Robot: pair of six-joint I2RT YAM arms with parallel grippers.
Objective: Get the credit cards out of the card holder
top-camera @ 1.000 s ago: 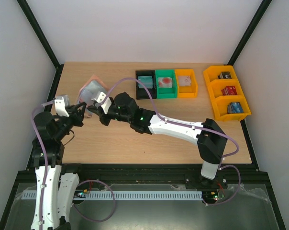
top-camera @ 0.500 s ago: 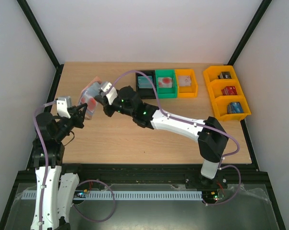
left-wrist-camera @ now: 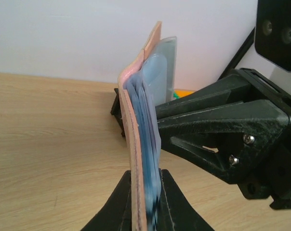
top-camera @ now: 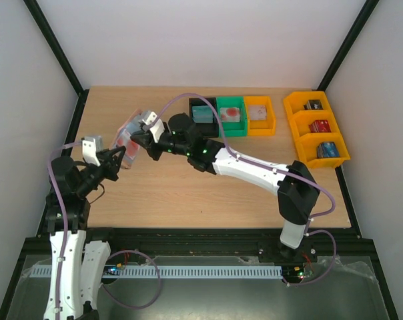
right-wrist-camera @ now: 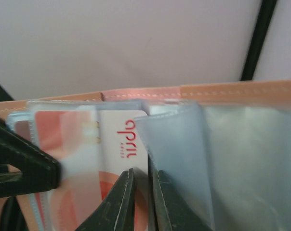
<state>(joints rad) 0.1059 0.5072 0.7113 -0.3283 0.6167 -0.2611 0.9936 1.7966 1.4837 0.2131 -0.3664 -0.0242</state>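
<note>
Clenching the lower edge of the single card holder [left-wrist-camera: 135, 144], the left pincer [top-camera: 119, 159] holds it upright off the tabletop [top-camera: 188, 193]. At least one red-and-white card [right-wrist-camera: 119, 144] sits in the holder's sleeves; I cannot count any others. At the holder's right side, the right pincer [right-wrist-camera: 141, 192] has its tips almost together at that card's edge, and I cannot tell whether it grips.

Well right of the holder stand three bins: the black bin [top-camera: 203, 101], green bin [top-camera: 230, 100] and orange bin [top-camera: 259, 100]. Each carries one flat piece [top-camera: 231, 115] that looks like a card, so the job seems partly done. Farthest right of the holder, one yellow tray [top-camera: 295, 110] holds three blocks [top-camera: 318, 126].
</note>
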